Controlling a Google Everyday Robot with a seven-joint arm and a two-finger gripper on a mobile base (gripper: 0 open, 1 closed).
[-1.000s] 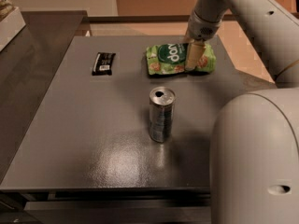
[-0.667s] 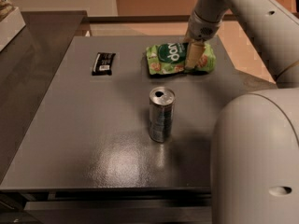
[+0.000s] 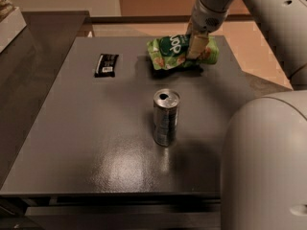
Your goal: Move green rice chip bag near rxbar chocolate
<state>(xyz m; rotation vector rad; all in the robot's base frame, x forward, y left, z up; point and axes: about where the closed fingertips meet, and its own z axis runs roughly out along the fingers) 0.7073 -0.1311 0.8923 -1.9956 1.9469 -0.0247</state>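
Note:
The green rice chip bag (image 3: 169, 51) hangs at the far right of the grey table (image 3: 86, 147), lifted a little off the surface with its shadow under it. My gripper (image 3: 196, 47) comes down from above and is shut on the bag's right part. The rxbar chocolate (image 3: 106, 64), a small flat black wrapper, lies flat at the far left of the table, well apart from the bag.
A silver can (image 3: 166, 117) stands upright near the table's middle, in front of the bag. My arm's large white body (image 3: 268, 166) fills the lower right. A light shelf edge (image 3: 8, 23) shows at the far left.
The bag has risen slightly off the table in my gripper and tilted, and a dark shadow now shows beneath it. The bar and the can have not moved.

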